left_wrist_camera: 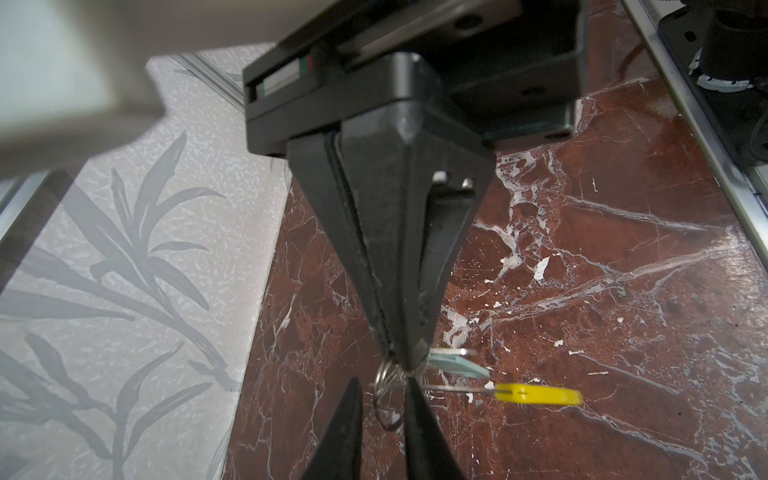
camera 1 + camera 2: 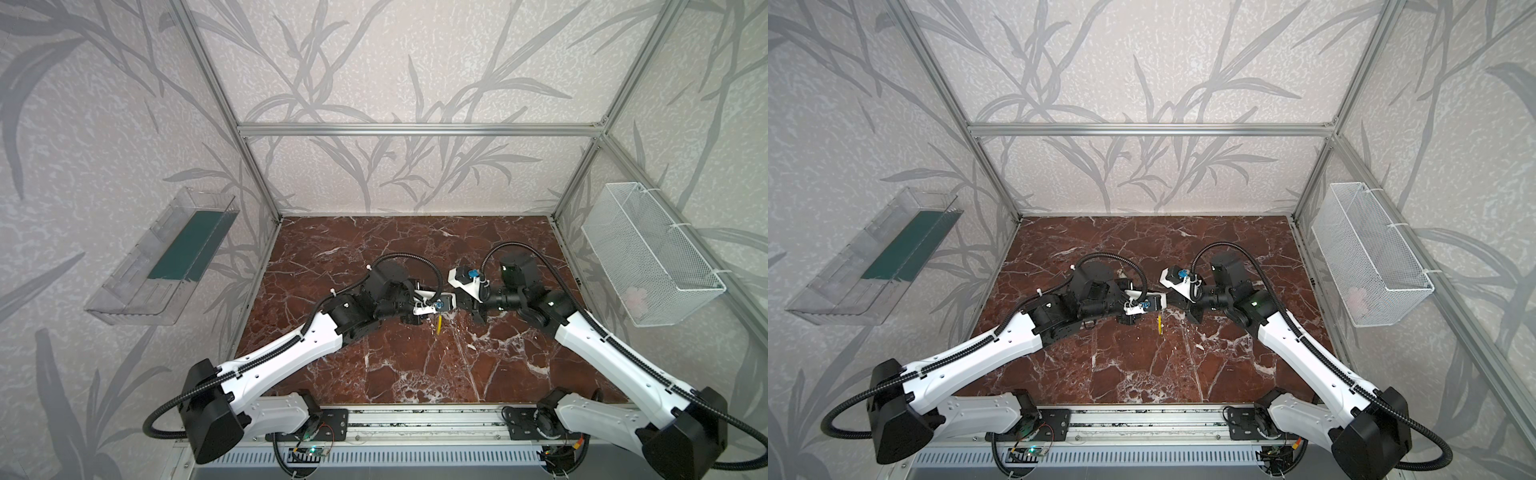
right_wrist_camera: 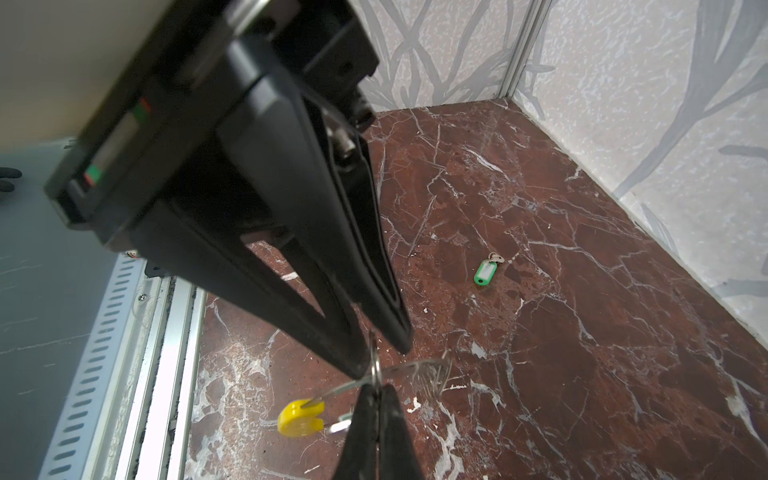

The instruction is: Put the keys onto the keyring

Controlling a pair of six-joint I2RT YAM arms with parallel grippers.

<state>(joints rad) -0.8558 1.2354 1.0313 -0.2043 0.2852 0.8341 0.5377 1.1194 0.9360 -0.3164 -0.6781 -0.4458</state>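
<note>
Both grippers meet above the middle of the marble table (image 2: 415, 365). My right gripper (image 3: 377, 388) is shut on the thin grey metal of the keyring (image 3: 376, 365). The ring's wire runs out to its yellow sleeve (image 3: 300, 417), which also shows as the yellow sleeve (image 1: 536, 394) and in both top views (image 2: 439, 326) (image 2: 1159, 324). A pale green key (image 1: 457, 365) hangs beside the right gripper (image 1: 409, 365). My left gripper (image 1: 383, 384) is open, its fingers astride a small metal loop (image 1: 388, 409) without touching it. A second green key (image 3: 483, 272) lies flat on the table, apart from both grippers.
A white wire basket (image 2: 648, 257) hangs on the right wall and a clear plastic tray (image 2: 166, 257) on the left wall. An aluminium rail (image 2: 415, 419) runs along the table's front edge. Walls close the back and both sides.
</note>
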